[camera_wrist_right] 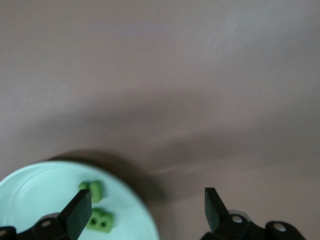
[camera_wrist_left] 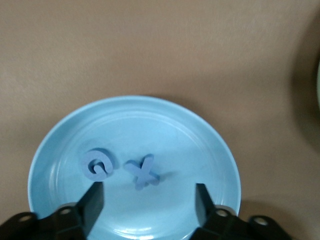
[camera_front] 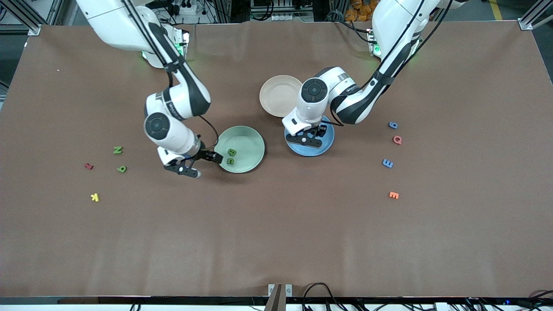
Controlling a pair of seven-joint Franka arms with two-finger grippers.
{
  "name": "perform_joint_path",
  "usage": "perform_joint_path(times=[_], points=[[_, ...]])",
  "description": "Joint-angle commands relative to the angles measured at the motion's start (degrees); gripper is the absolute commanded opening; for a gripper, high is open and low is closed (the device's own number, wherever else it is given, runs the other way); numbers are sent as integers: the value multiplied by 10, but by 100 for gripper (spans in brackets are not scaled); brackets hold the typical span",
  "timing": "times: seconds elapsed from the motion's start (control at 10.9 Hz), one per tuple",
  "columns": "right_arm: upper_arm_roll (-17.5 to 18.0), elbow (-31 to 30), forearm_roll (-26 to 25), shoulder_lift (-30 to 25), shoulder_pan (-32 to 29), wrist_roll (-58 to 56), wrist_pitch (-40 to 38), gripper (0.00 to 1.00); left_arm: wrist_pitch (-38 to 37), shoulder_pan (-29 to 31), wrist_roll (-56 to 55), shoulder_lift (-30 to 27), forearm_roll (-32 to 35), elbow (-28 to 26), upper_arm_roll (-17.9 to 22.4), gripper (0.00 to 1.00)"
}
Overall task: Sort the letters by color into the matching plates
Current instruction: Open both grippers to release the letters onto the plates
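Two foam blue letters (camera_wrist_left: 120,170) lie in the matte blue plate (camera_wrist_left: 210,145) under the wide-apart left gripper (camera_wrist_left: 148,200), two green letters (camera_front: 231,156) in the green plate (camera_front: 248,140), right gripper (camera_wrist_right: 147,207) spread at its rim, brown cloth-like table (camera_front: 276,233).

A broad brown matte table (camera_front: 276,224) carried a pale green round plate (camera_front: 248,140), a blue round plate (camera_front: 327,144) and a beige-pink round plate (camera_front: 276,97). Loose foam characters lay toward the right arm's end: a green N (camera_front: 117,150), a green piece (camera_front: 122,169), a red one (camera_front: 88,166), perhaps an r, and a yellow K (camera_front: 95,197). Toward the left arm's end lay a blue 6 (camera_front: 392,125), a red Q (camera_front: 397,140), a blue E (camera_front: 387,163) and an orange E (camera_front: 393,195).

A wide matte brown table (camera_front: 276,233) fills the frame. Along the top edge, silver aluminium frame posts (camera_front: 26,17) stand over dark floor; black cables (camera_front: 319,293) trail at the bottom edge.
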Motion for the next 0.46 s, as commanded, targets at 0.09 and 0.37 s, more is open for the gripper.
perform_joint_path(times=[0.09,0.37], points=[[3,-7,-61,-9,-80,-59,-21,100,-32,21,3,-35,1,13,1,100],[3,-12,-86,-11,-135,-131,-22,100,-78,54,50,-73,-6,17,-4,100]])
